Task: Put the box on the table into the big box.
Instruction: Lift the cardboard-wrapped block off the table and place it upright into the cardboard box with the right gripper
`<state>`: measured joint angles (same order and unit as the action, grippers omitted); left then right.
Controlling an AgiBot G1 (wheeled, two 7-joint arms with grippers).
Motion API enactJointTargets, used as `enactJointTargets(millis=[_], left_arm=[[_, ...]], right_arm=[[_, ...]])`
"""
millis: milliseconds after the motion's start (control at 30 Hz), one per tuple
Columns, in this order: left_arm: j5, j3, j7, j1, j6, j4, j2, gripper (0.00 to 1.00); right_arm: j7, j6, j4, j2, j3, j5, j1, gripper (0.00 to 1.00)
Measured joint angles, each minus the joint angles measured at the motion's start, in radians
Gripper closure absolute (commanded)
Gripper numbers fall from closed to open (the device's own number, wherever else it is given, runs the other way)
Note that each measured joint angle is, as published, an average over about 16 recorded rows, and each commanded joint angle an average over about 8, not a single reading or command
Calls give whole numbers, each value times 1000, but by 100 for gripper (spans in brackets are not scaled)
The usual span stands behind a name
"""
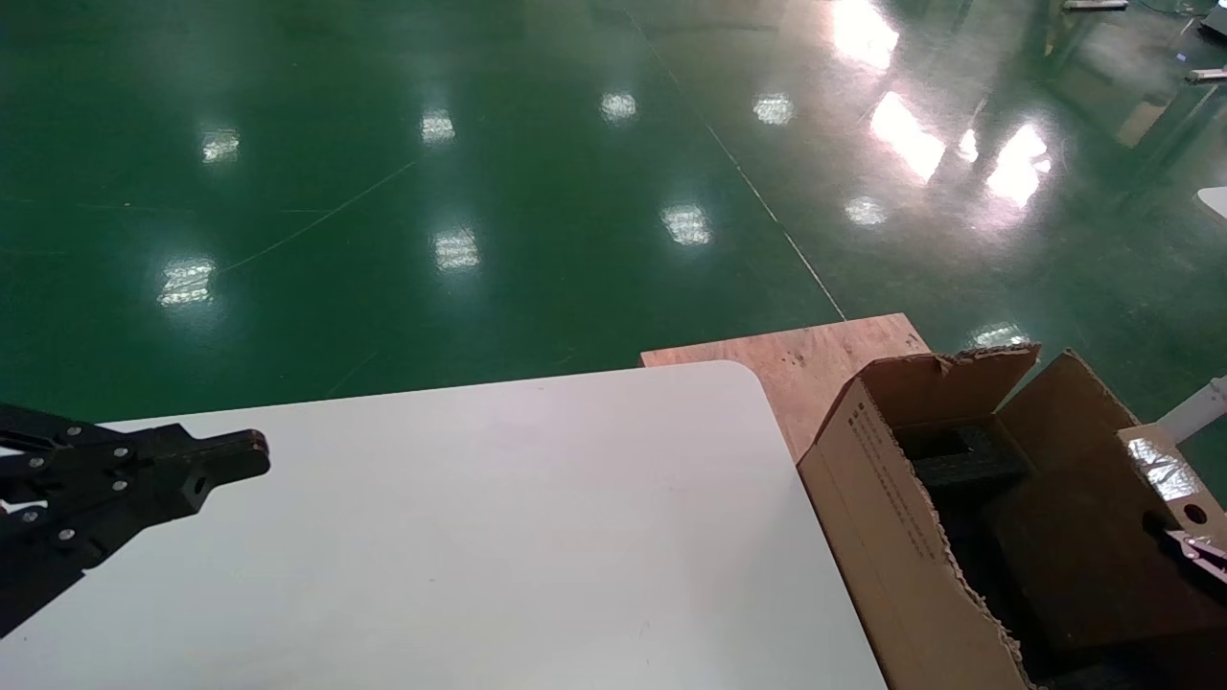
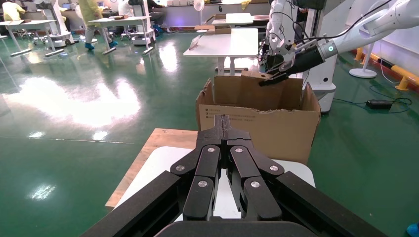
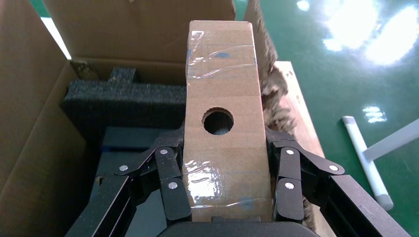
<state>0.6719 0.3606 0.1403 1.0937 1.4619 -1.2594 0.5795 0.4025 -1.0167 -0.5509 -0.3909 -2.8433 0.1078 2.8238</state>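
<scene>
My right gripper is shut on the small brown box, its fingers pressed on the two long sides. The taped top and round hole face the camera. It holds the box over the open big box, above the black foam inside. In the head view the small box and right gripper are at the carton's right side. My left gripper is shut and empty over the white table at the left; it shows shut in its wrist view.
A brown plywood board lies behind the table corner, under the carton. A white leg or pole stands right of the carton. Other tables and people are far off in the left wrist view.
</scene>
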Motion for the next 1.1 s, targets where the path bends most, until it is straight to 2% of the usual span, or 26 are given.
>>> enactJointTargets(millis=[533,567,600,733,767,833,1000,1033,1100], left_arm=[[0,0,0,0,0,0,0,99],[0,0,0,0,0,0,0,94],[0,0,0,0,0,0,0,83],[0,0,0,0,0,0,0,33],[0,0,0,0,0,0,0,21],[0,0,0,0,0,0,0,2],[0,0,0,0,0,0,0,0],[0,0,0,0,0,0,0,0],[0,0,0,0,0,0,0,0]], right_arm=[[-26,38,-15,-64,24,142,58,100],[-27,41,-16,-67,25,147,59,100],[-27,44,-17,-70,27,151,60,100],[-29,54,-21,-76,32,166,63,100],[-29,57,-22,-77,33,169,64,94],[-29,61,-24,-79,35,174,65,69],[-30,67,-27,-79,38,183,66,7],[-30,68,-27,-79,39,185,66,0],[-30,69,-27,-79,39,187,66,0]])
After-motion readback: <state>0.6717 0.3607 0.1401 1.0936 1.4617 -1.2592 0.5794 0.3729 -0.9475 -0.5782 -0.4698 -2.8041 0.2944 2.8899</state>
